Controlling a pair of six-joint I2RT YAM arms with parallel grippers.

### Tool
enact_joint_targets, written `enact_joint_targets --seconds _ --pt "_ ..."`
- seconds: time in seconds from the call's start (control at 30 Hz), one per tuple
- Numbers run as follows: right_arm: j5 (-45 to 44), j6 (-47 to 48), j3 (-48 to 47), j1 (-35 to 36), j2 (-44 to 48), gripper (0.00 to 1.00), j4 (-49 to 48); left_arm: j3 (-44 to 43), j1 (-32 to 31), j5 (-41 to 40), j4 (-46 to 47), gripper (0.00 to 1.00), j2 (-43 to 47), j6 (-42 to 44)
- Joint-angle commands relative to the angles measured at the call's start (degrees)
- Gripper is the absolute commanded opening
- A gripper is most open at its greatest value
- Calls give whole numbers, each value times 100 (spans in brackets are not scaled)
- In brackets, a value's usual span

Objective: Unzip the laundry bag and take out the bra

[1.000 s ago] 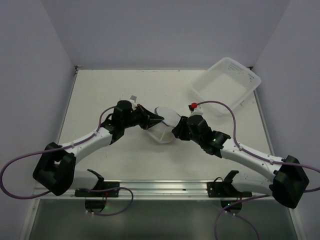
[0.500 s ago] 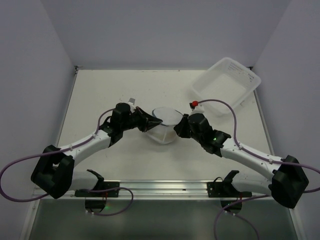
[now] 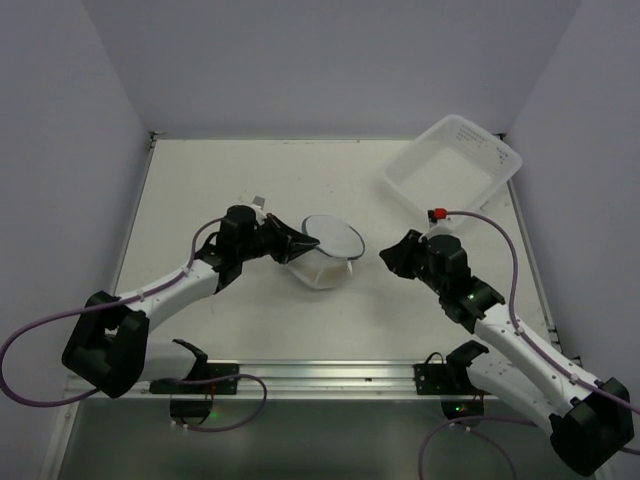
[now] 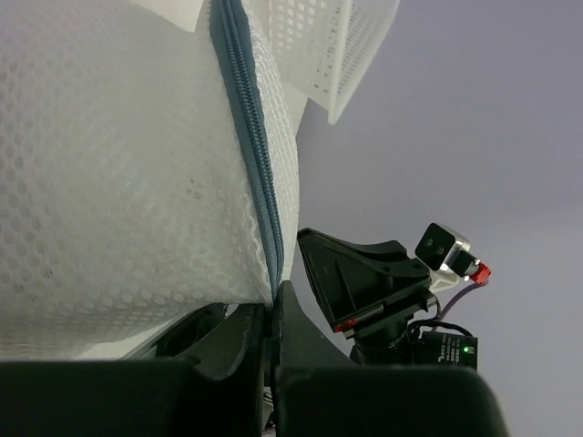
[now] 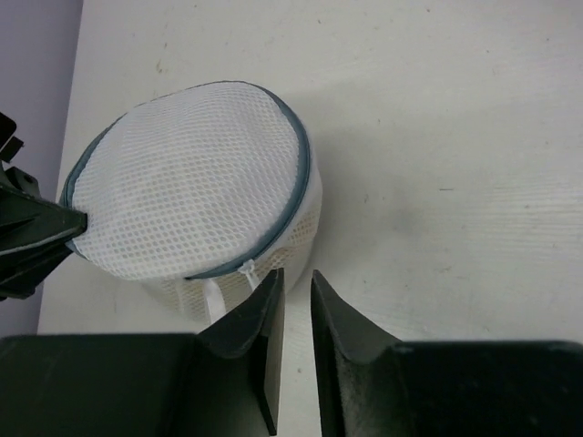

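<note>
Top external view showed the bag (image 3: 325,252) sitting mid-table (image 3: 240,180), and through its white mesh I could not tell what it held. Its grey-blue zip band (image 5: 296,196) ran round the rim, with the white pull (image 5: 246,268) on the side facing the right gripper (image 3: 385,258). The left gripper (image 3: 300,243) was clamped on the bag's left rim, the right one hung just beside the bag with fingers a sliver apart on nothing, and the tub (image 3: 450,172) stood well apart at the far right corner.

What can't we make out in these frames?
1. The bra: every view, hidden by the round white mesh laundry bag.
2. Part of the zip: left wrist view, the grey-blue zipper vanishes between the left gripper's shut fingers.
3. Bag's lower front: right wrist view, behind the right gripper.
</note>
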State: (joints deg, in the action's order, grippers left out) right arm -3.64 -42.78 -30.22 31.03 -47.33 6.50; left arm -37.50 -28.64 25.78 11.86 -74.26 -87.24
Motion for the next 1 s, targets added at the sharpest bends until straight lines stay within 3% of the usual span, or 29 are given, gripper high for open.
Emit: enact_joint_targets --seconds 0.0,0.17,0.37,0.7,0.97 --pt "337 270 -98 0 84 22 185 -118 87 15 -17 0 35 199" --pt "856 613 -212 166 -38 34 -123 -223 78 -3 10 0 -18 172" --pt "794 710 -204 457 -697 42 -588 -443 78 59 -34 0 -71 199" --pt "1163 1553 95 211 -1506 47 -1659 -285 78 164 -61 0 26 234" --pt "1480 2151 -256 123 -2139 49 -1951 -241 78 243 -43 0 34 269"
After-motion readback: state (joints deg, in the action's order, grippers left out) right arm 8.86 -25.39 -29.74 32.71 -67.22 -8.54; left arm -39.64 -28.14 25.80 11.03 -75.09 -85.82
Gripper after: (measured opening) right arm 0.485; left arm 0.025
